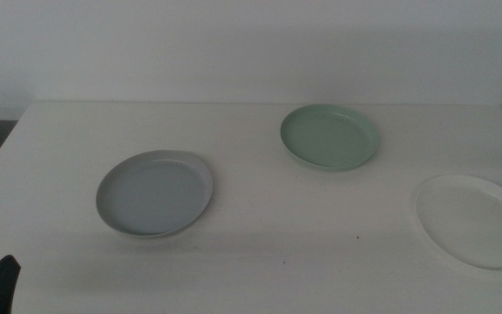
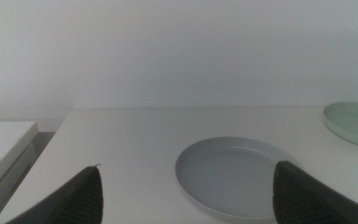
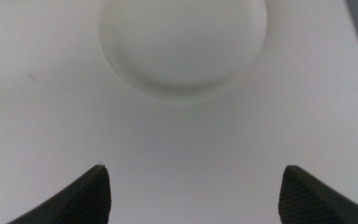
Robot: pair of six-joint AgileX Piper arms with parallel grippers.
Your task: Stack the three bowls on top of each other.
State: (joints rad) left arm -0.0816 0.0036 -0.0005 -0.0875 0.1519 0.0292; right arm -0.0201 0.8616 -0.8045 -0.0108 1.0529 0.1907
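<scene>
Here the grey bowl (image 2: 235,177) lies ahead of the wide-open left gripper (image 2: 188,193).

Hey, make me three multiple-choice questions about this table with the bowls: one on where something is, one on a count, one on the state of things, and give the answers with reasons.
1. Which bowl sits farthest back on the table in the middle view?
A. grey bowl
B. green bowl
C. white bowl

2. How many bowls are stacked on another?
A. none
B. two
C. three

3. How do the left gripper's jaws stand?
A. shut on the grey bowl
B. shut on nothing
C. open, holding nothing

Answers:
1. B: the green bowl lies nearer the wall than the grey bowl and the white bowl.
2. A: all three lie apart, each flat on the table.
3. C: the left gripper shows its jaws wide apart, with the grey bowl lying on the table beyond them. The right gripper is open too, above the table near the white bowl.
</scene>
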